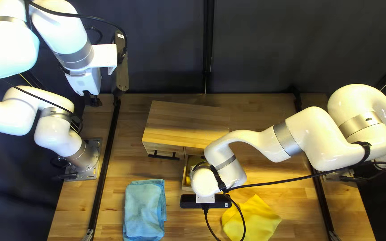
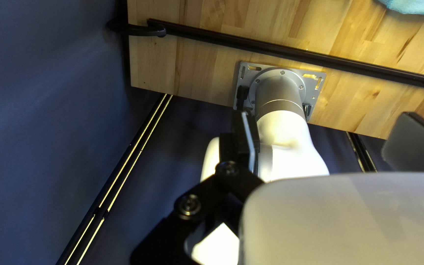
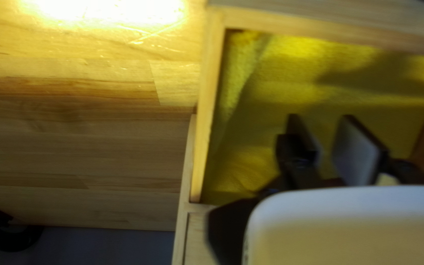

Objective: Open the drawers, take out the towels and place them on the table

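gripper (image 3: 323, 123) ajar over yellow towel (image 3: 271, 81)

Wooden drawer cabinet (image 1: 186, 129) at the middle of my table (image 1: 290, 204): left drawer (image 1: 164, 149) shut, right drawer (image 1: 184, 174) pulled out, yellow towel (image 3: 307, 84) lying inside. Folded blue towel (image 1: 145, 209) and crumpled yellow towel (image 1: 251, 219) lie apart along the near edge.

White arms (image 1: 313, 134) — silver bands (image 1: 285, 139), black cables (image 1: 280, 181)
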`<move>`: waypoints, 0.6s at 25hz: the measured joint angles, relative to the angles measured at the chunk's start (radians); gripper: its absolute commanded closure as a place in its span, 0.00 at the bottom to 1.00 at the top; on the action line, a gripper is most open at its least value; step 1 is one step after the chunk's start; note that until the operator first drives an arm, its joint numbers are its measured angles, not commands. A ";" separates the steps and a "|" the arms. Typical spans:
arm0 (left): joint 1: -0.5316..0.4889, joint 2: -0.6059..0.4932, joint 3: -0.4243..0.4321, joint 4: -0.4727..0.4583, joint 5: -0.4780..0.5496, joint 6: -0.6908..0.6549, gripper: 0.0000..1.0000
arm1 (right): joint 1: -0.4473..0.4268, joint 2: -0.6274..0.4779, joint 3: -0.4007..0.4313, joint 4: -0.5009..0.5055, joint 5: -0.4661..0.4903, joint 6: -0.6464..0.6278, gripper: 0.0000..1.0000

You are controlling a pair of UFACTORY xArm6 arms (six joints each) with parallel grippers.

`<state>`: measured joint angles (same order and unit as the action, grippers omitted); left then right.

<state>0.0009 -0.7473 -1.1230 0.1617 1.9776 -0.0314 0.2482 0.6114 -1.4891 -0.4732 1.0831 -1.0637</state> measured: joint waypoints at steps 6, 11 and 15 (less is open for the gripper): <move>0.000 0.000 0.000 0.000 0.000 0.000 0.00 | -0.001 0.010 -0.009 -0.009 0.000 0.000 0.00; 0.000 0.000 0.000 0.000 0.000 0.000 0.00 | -0.001 0.015 -0.007 -0.014 -0.006 0.001 0.00; 0.000 0.000 0.000 0.000 0.000 0.000 0.00 | -0.004 0.019 -0.005 -0.015 -0.011 -0.001 0.00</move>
<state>0.0009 -0.7473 -1.1230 0.1617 1.9776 -0.0314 0.2443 0.6304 -1.4946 -0.4883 1.0722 -1.0648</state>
